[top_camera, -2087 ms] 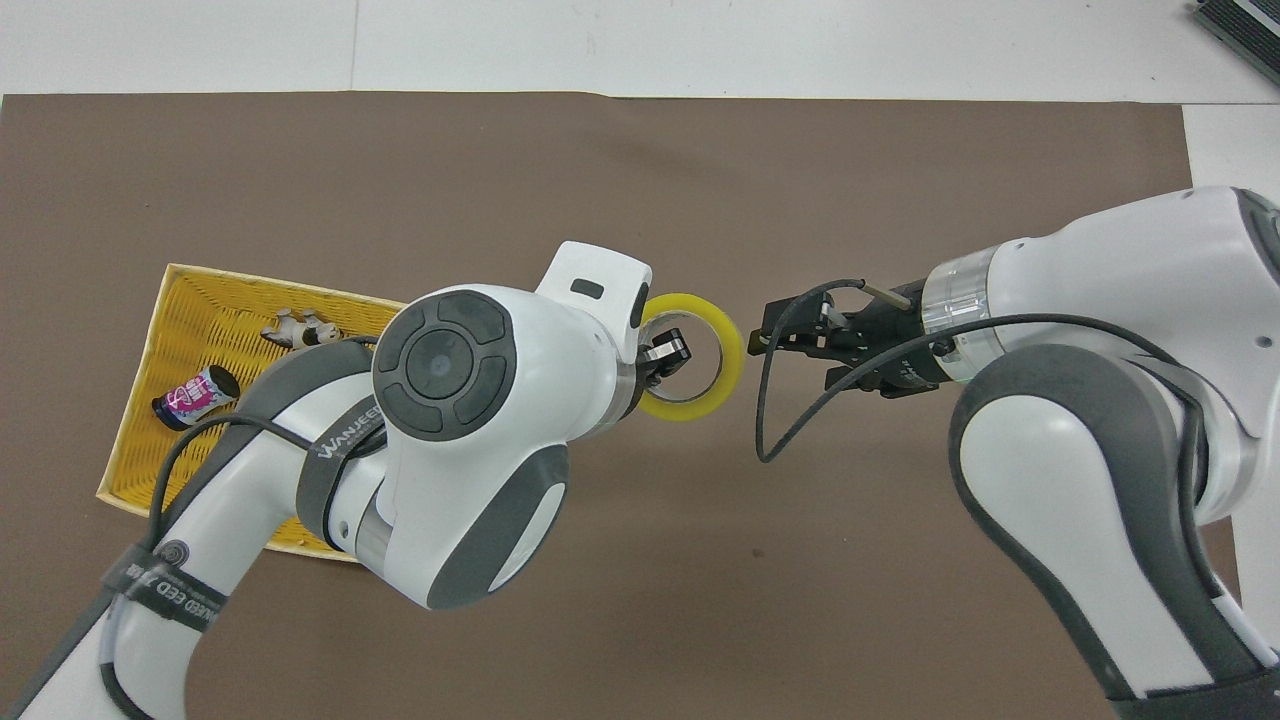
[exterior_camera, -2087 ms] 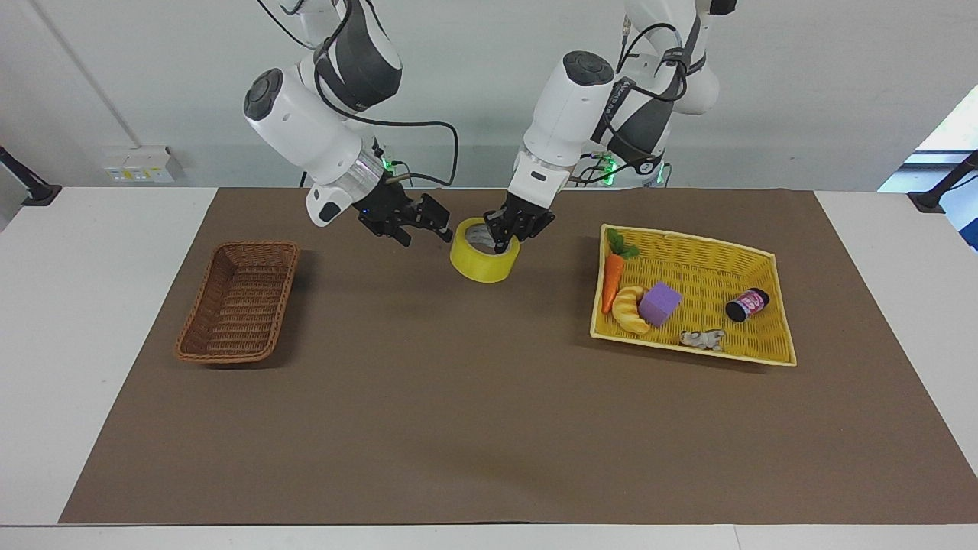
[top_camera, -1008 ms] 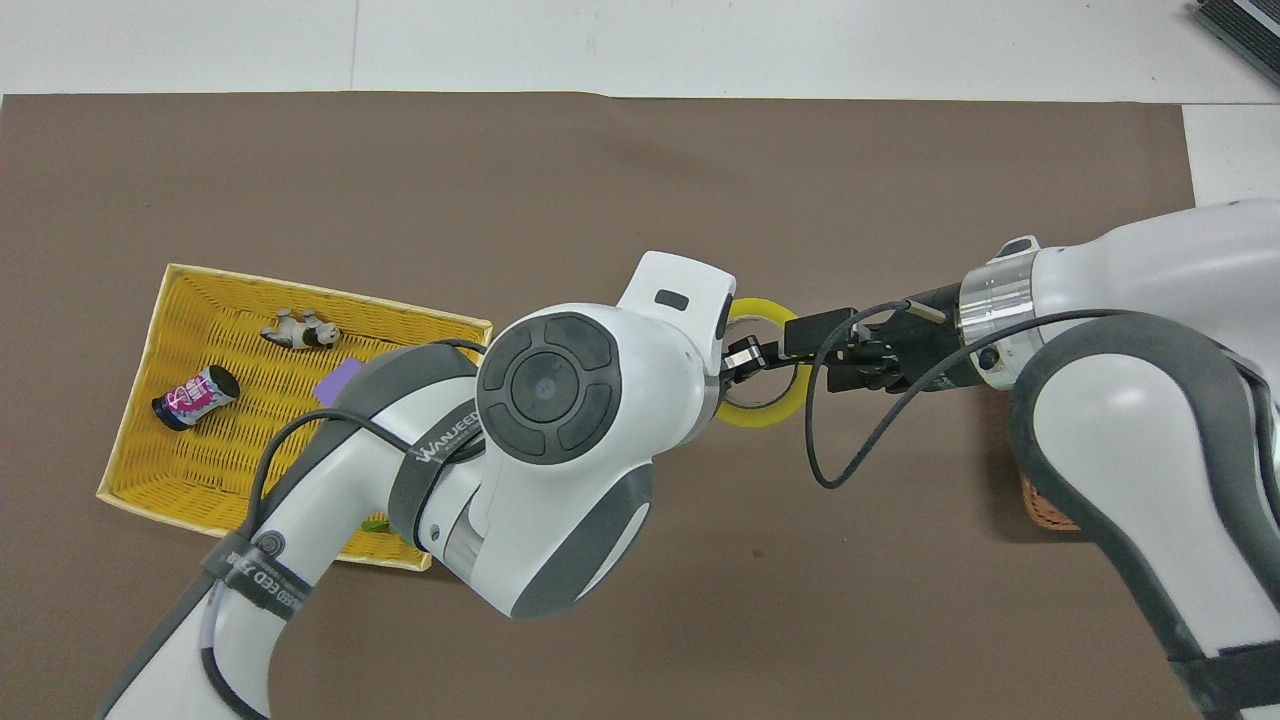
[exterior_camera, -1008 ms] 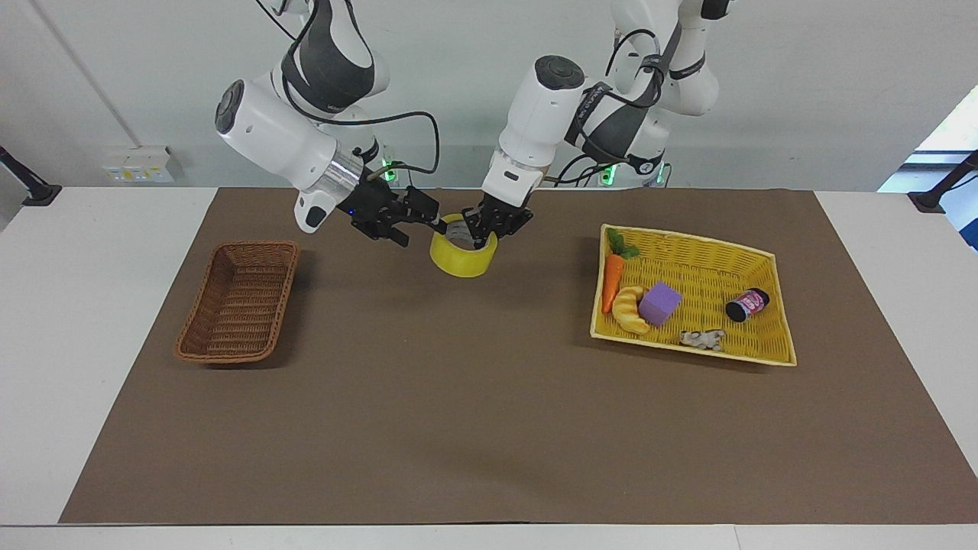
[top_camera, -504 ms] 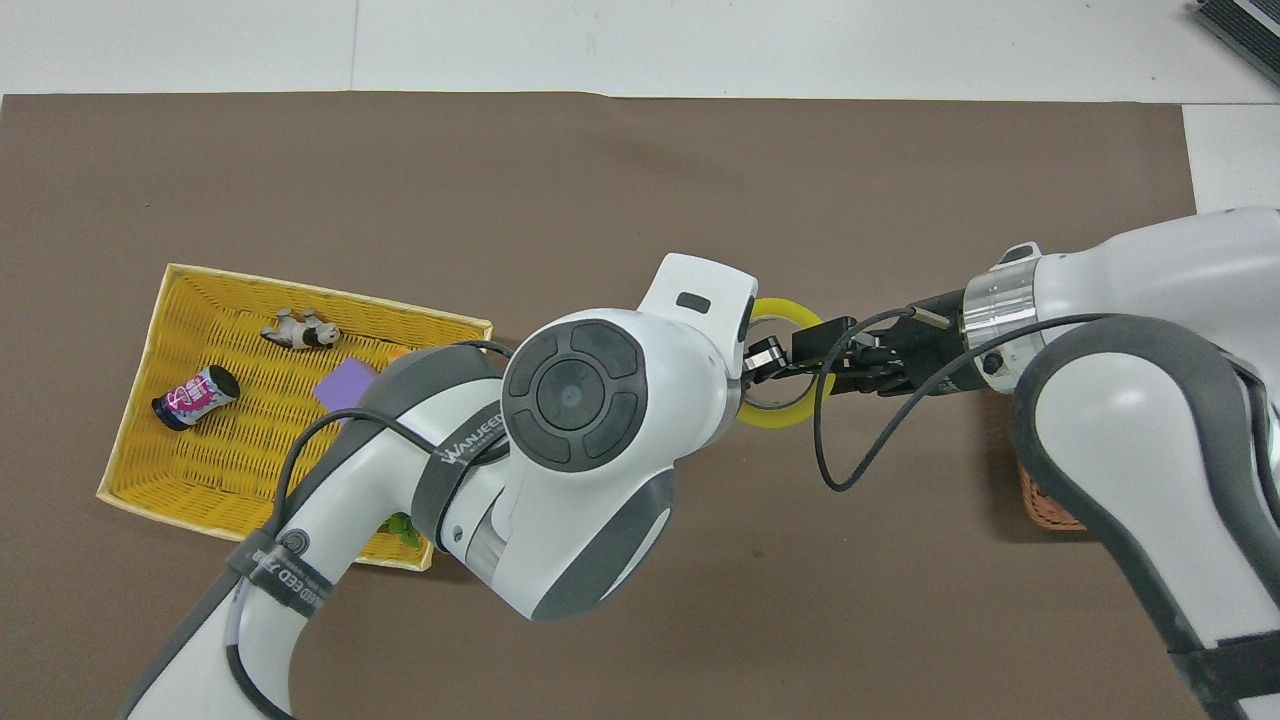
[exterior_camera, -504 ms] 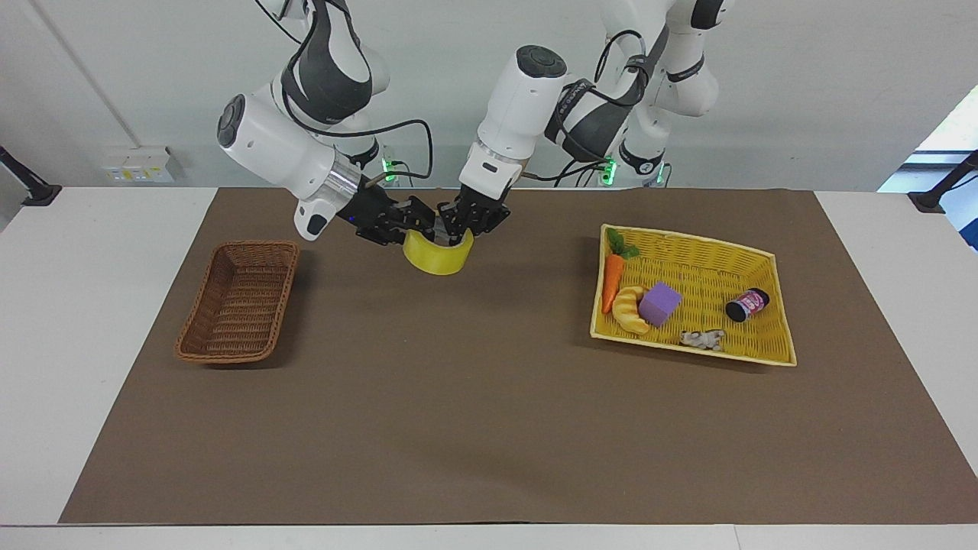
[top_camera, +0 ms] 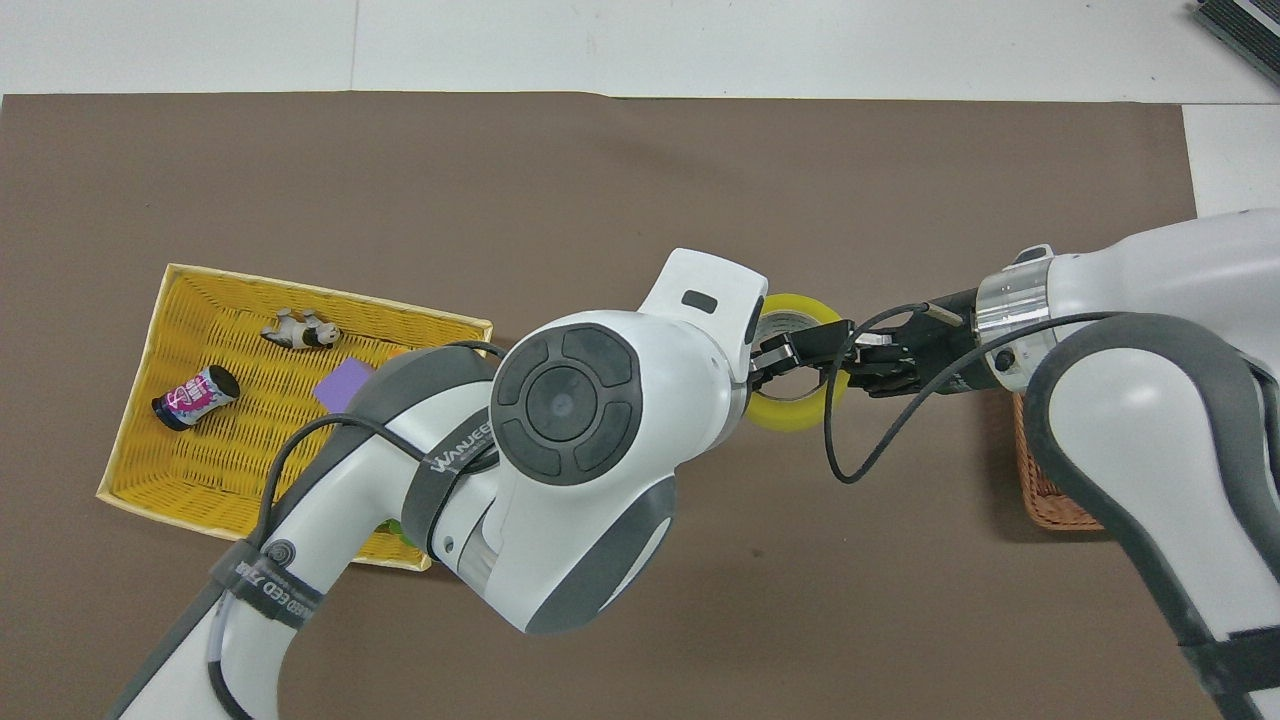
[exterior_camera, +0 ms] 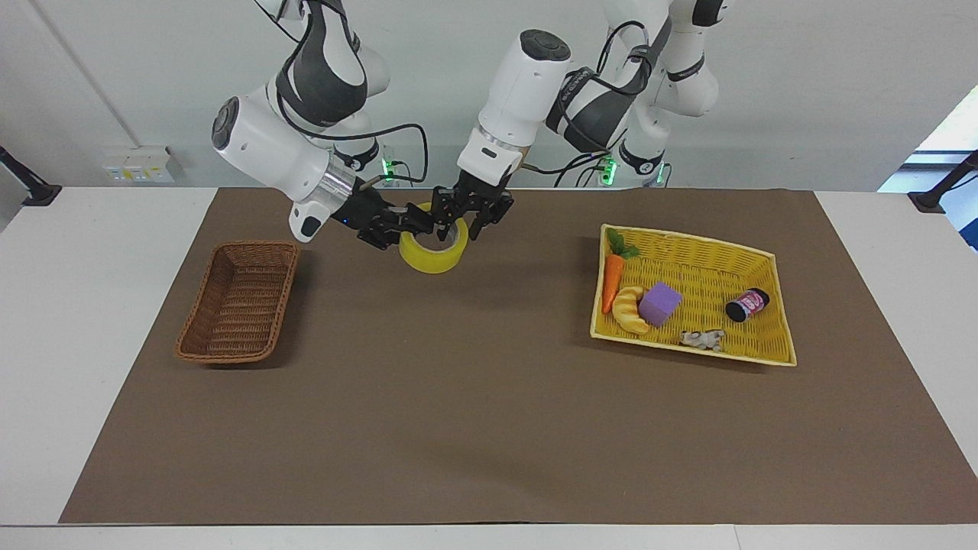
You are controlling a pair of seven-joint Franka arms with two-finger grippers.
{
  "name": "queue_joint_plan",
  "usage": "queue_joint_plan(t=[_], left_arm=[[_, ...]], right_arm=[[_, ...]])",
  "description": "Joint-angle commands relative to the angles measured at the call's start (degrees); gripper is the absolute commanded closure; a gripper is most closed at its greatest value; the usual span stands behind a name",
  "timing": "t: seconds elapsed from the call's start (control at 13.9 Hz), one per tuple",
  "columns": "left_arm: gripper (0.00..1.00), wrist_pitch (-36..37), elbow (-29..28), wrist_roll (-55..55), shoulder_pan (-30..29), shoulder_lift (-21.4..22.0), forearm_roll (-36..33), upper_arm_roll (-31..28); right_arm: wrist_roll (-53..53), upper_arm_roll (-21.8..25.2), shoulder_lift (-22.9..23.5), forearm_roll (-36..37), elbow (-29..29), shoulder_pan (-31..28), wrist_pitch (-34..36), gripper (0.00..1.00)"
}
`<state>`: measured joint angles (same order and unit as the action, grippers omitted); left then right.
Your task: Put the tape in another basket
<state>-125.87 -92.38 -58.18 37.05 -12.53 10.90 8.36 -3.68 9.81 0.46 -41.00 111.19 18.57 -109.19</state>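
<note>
The right gripper [exterior_camera: 412, 220] is pinching the tape [exterior_camera: 434, 248] up over the tabletop [exterior_camera: 489, 428]. The left gripper [exterior_camera: 466, 218], jaws spread, is beside it. The brown basket [exterior_camera: 238, 302] is sitting toward the right arm's end.

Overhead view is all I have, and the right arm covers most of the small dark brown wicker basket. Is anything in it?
Observer: No, the small dark brown wicker basket holds nothing.
Operator: Who has the wide roll of yellow tape?
Observer: The right gripper is shut on the rim of the wide roll of yellow tape; the left gripper is over its core.
Operator: What does the left arm hide?
Observer: An orange carrot toy and a yellow croissant toy, in the large yellow woven basket.
</note>
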Motion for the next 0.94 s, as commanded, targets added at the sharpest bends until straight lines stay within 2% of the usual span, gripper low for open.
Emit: queue_joint_plan(t=[0.0,0.22,0.5,0.72,0.86], left_arm=[[0.00,-0.34,-0.08,1.14,0.30,1.01,3.33,-0.19],[0.00,-0.78,0.01,0.88,-0.05,1.19,5.27,-0.19],[0.00,0.97,-1.14,1.58,-4.53,4.52,7.73,-0.10],[0.00,4.74,-1.14,6.40,-7.51,6.19,10.54,-0.10],[0.00,8.69,-1.14,9.92,-10.23,7.16,10.90,-0.27]], right_arm=[[-1.59,-0.58,-0.99,-0.75,0.69,0.24,0.20,1.00],[-2.30,-0.58,-0.99,0.92,0.60,0.24,0.20,1.00],[-2.30,-0.58,-0.90,1.01,0.51,0.24,0.11,1.00],[-2.30,-0.58,-0.81,1.19,0.51,0.24,0.11,1.00],[-2.21,-0.49,-0.55,5.03,0.34,-0.11,0.03,1.00]])
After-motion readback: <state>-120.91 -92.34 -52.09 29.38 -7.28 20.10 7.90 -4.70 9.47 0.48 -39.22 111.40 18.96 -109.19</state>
